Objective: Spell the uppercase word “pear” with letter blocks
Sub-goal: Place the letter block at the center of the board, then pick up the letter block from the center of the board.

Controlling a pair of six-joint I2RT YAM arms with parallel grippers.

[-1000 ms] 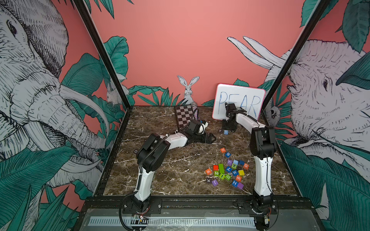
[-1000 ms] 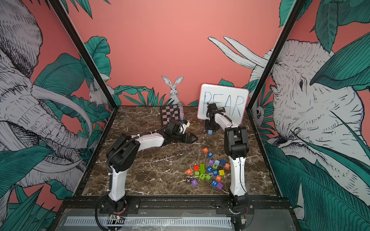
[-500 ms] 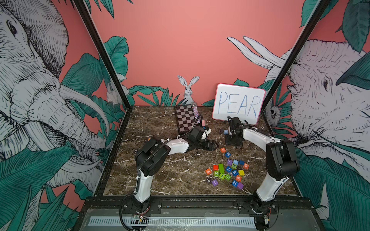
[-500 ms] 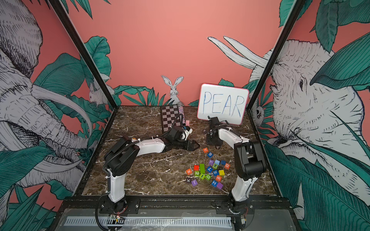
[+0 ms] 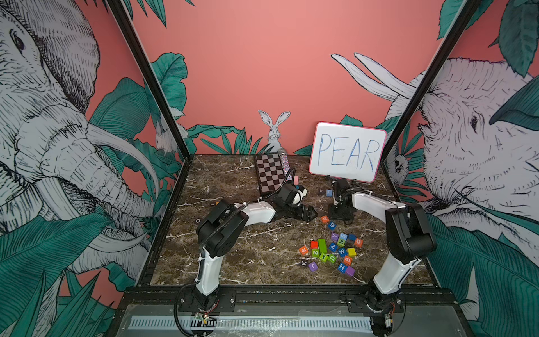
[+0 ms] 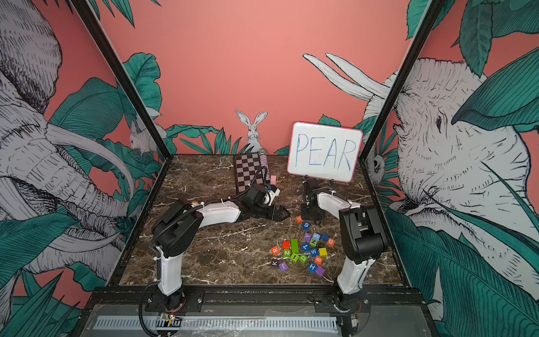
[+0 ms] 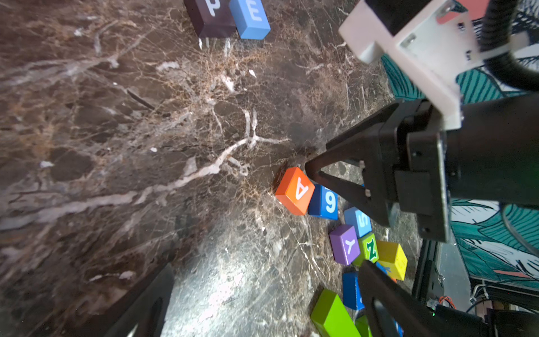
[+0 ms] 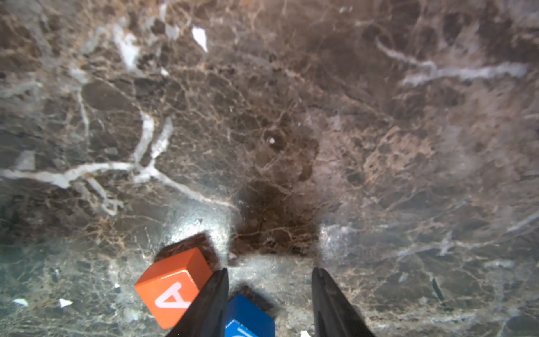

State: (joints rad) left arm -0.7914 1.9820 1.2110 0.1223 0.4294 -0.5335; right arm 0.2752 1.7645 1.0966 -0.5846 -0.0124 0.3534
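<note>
Obs., left to right. Table [image 5: 233, 256]: dark marble, inside a walled cell.

Left arm lies low across the table, reaching toward its middle. Left hand [image 5: 311, 212] hangs just above the surface. In the left wrist view its fingers [image 7: 148, 303] stand wide apart with marble and part of the pile showing between them: open, carrying nothing.

Chessboard [image 5: 269, 175] lies flat at the back, behind the left wrist.

Orange R [image 5: 303, 250] sits letter up at the left edge of the loose pile of coloured cubes [image 5: 335, 251], front right of the table, well apart from both hands.

Black P [image 5: 320, 191] and light-blue E [image 5: 329, 192] sit toward the back right, side by side with P on the left. They are letters up, with their faces touching or very nearly so in the left wrist view.

Orange A [image 5: 324, 218] lies between that pair and the pile, turned askew. A blue 9 cube [image 5: 332, 225] sits close to it on the pile side. The left hand's tip is near it.

Right hand [image 8: 269, 272] points down at the table just beside the A. In the right wrist view the jaws are parted, with marble showing in the gap at the tips. The A sits outside one finger, either against it or just short; cannot tell which. The blue cube shows low in the gap, under the hand. Nothing gripped.

Whiteboard [image 5: 347, 151], pink-edged, stands behind the P and E pair and reads PEAR in blue handwriting.
</note>
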